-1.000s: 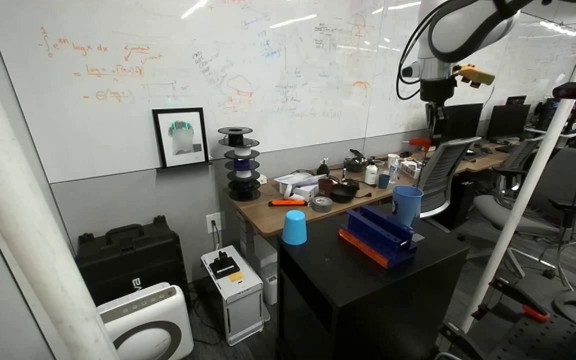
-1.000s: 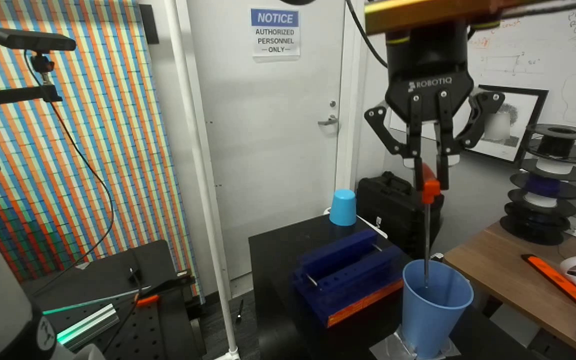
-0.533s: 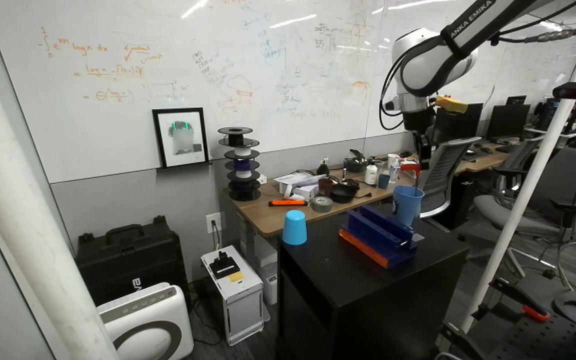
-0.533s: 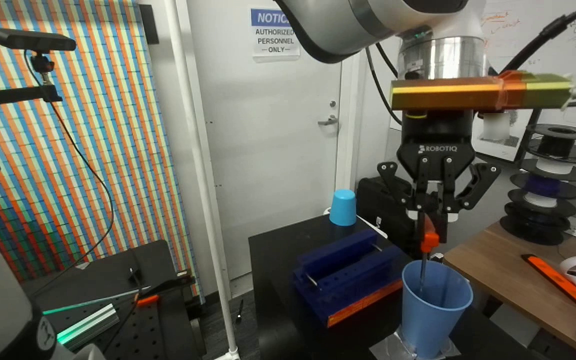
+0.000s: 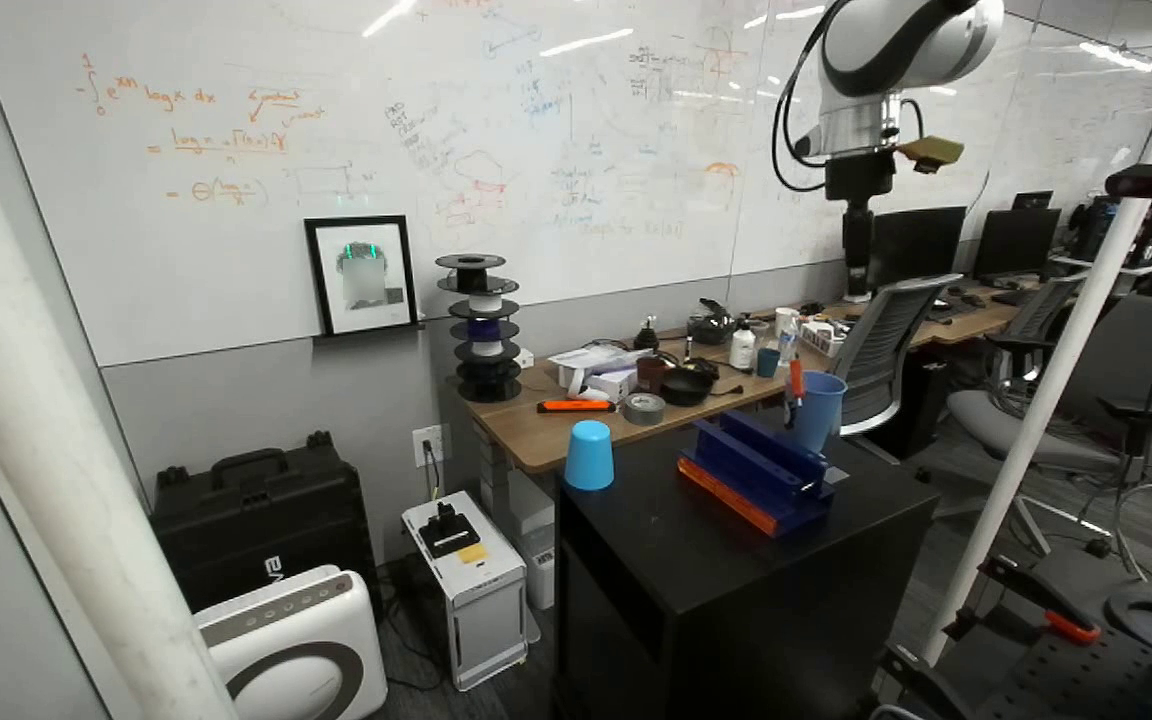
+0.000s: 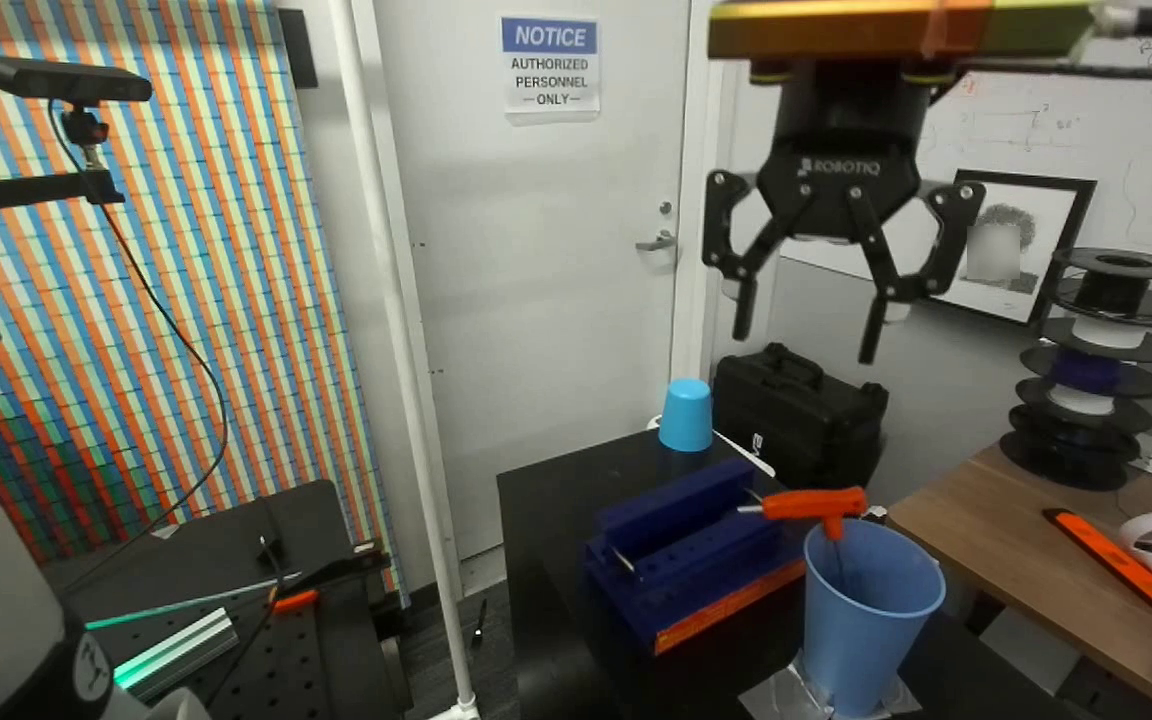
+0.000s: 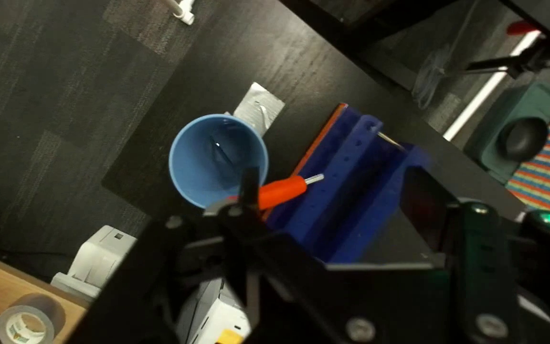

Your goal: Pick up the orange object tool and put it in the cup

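The orange tool, a T-handled key, rests in the blue cup. Its orange handle lies over the rim on the side towards the blue block, and its thin metal shaft drops inside. In the wrist view the shaft's end shows in the cup, while part of the orange handle is covered by a finger. My gripper hangs well above the cup and tool, fingers spread apart with nothing between them. In an exterior view the gripper appears edge-on above the cup.
A dark blue channel-shaped block with an orange side strip stands beside the cup on the black cabinet. An upturned light blue cup sits near the far corner. A cluttered wooden desk adjoins. Silver tape lies at the cup's base.
The gripper came down with the tool over the cup, then let go and rose. Released, the tool has tipped, its handle now leaning across the rim.
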Robot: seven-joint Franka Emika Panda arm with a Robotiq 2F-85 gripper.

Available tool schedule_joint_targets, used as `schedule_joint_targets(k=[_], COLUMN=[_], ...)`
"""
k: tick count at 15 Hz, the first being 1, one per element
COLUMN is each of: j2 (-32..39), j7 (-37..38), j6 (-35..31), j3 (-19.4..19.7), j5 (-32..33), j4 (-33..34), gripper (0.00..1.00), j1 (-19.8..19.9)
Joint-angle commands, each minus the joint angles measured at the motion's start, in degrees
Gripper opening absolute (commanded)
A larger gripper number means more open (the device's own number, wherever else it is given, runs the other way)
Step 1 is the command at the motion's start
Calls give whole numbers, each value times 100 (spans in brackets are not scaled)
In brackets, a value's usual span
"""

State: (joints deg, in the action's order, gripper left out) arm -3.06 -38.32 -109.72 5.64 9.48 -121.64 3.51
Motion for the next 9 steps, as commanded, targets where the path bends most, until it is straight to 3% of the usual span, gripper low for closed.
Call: schedule_joint_targets(k=[1,7,8,9], j2=[-1269,-2870,-2274,-2485], j7=[625,1984,1663,1806], j6=[632,891,946,945], j3=[-63,96,89,118], j5=[-810,-1654,-1440,-1470], j4=[-584,-1769,-1290,-1476], gripper=[100,100,99,99], j1=[-61,-23,-153,-136])
